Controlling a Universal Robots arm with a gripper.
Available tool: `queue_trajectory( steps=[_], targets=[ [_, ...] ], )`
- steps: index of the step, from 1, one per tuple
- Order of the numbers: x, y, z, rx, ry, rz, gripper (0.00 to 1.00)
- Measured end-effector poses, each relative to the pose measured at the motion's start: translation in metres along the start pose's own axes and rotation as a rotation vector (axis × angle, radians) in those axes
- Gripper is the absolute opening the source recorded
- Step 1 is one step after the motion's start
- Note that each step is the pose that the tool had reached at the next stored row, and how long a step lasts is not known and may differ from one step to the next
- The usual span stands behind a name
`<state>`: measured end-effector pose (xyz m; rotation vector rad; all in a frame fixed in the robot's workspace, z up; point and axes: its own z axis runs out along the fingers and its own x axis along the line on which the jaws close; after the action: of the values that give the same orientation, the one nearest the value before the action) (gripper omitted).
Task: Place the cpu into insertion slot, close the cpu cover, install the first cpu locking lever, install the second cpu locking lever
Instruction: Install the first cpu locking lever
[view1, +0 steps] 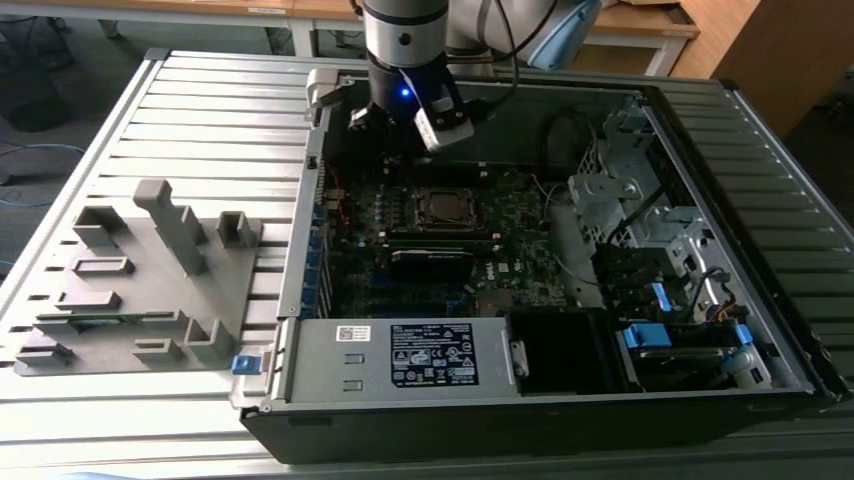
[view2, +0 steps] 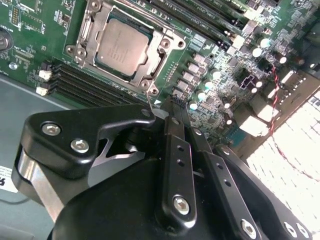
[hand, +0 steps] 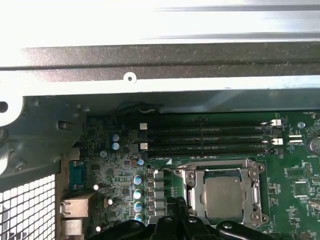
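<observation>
Claw, pressed together and empty, poised just beside the insertion slot, where the cpu lies under the lowered cpu cover; an offset descent would likely strike the capacitors alongside or dent the thin cover.

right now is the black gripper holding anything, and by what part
Nothing seen held: the black gripper hangs apart from the grey-brown square cpu lying in its silvery-rimmed socket.
</observation>
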<state>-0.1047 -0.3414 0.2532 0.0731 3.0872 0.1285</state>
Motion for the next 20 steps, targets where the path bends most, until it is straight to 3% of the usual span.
queue_trajectory(
  steps=[7,8,9,12,13,14,17,18,20],
  targets=[
    [-0.0001,0.0001,-0.0015,-0.0001,0.0012,0.000,0.11],
    [-0.0001,0.0001,-0.0015,0.0006,0.0101,0.001,0.11],
    [-0.0003,0.0001,-0.0014,0.0013,0.0250,0.002,0.11],
    [-0.0013,0.0001,-0.0009,0.0039,0.0784,0.006,0.11],
    [-0.0014,0.0001,-0.0009,0.0046,0.0913,0.007,0.11],
    [-0.0013,0.0001,-0.0009,0.0048,0.0943,0.008,0.11],
    [-0.0013,0.0001,-0.0009,0.0044,0.0945,0.008,0.11],
    [-0.0013,-0.0001,-0.0008,-0.0014,0.0947,0.008,0.11],
    [-0.0014,-0.0008,-0.0009,-0.0346,0.0962,0.008,0.11]
  ],
)
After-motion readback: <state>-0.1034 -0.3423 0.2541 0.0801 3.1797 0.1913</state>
